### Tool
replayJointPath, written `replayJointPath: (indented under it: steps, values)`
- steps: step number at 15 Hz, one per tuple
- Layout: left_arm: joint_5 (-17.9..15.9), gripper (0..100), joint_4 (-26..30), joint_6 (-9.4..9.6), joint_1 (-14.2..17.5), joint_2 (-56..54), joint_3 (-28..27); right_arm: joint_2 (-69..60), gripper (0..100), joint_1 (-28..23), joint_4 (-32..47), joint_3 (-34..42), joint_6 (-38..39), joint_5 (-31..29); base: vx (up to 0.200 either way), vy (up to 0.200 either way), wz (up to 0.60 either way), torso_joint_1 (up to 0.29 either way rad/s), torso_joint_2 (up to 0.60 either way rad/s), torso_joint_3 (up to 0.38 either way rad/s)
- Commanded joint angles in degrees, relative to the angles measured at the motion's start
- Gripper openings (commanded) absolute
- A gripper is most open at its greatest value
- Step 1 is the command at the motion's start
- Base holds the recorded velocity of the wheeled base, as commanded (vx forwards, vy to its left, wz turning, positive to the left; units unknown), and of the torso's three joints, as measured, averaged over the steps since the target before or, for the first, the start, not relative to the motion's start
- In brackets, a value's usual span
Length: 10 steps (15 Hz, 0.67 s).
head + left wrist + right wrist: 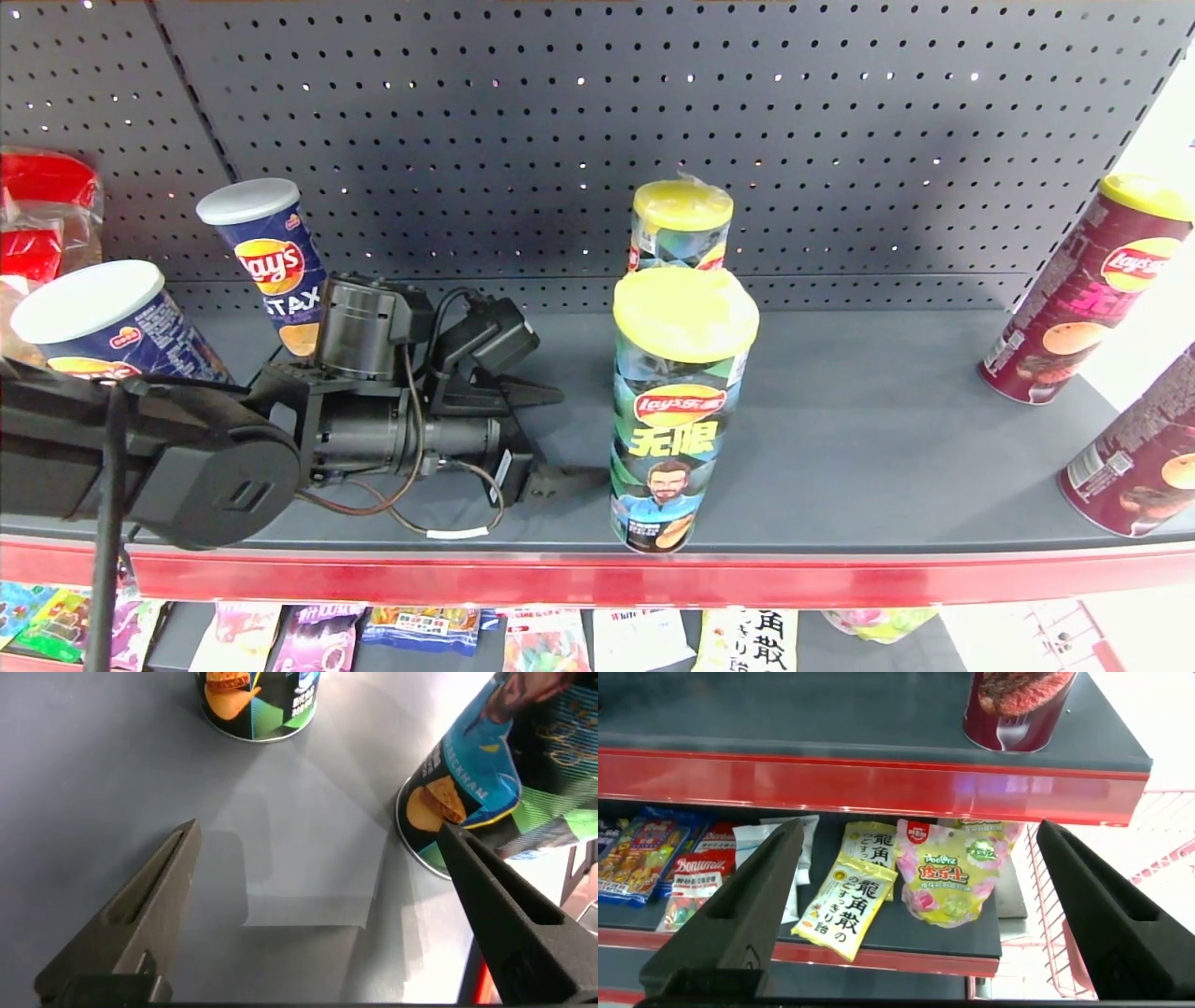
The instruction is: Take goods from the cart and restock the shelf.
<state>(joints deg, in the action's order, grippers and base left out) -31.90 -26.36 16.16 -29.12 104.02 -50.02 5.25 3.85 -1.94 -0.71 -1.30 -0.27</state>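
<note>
A tall chip can with a yellow lid [681, 411] stands upright near the front edge of the grey shelf [859, 439]. A second can of the same kind [680, 229] stands behind it by the pegboard. My left gripper [579, 439] lies low over the shelf just left of the front can, open, with nothing between its fingers. In the left wrist view the gripper [320, 831] frames bare shelf; the front can's base [467, 803] sits just outside one fingertip [458, 845], and the other can [257, 700] is farther off. My right gripper [920, 831] hangs open and empty below the shelf's red lip [878, 775].
Two blue cans [271, 261] [103, 322] stand at the shelf's left behind my arm. Two maroon cans [1083, 289] [1134, 457] stand at the right; one maroon can [1013, 705] is above the red lip. Snack bags [845, 901] fill the lower shelf. Free room lies between the yellow-lid and maroon cans.
</note>
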Motion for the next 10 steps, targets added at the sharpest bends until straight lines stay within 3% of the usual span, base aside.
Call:
replayJointPath:
  steps: [1, 10]
  values:
    - [0.00, 100, -0.01, 0.01, -0.06, 0.57, -0.61, 0.11, 100, 0.01, -0.08, 0.00, -0.01, 0.00, 0.000, 0.000, 0.00, 0.000, 0.00, 0.000]
    - [0.00, 100, -0.01, -0.08, -0.76, 1.80, -1.49, 0.11, 100, 0.01, -0.08, 0.00, 0.07, -0.08, 0.000, 0.000, 0.00, 0.000, 0.00, 0.000]
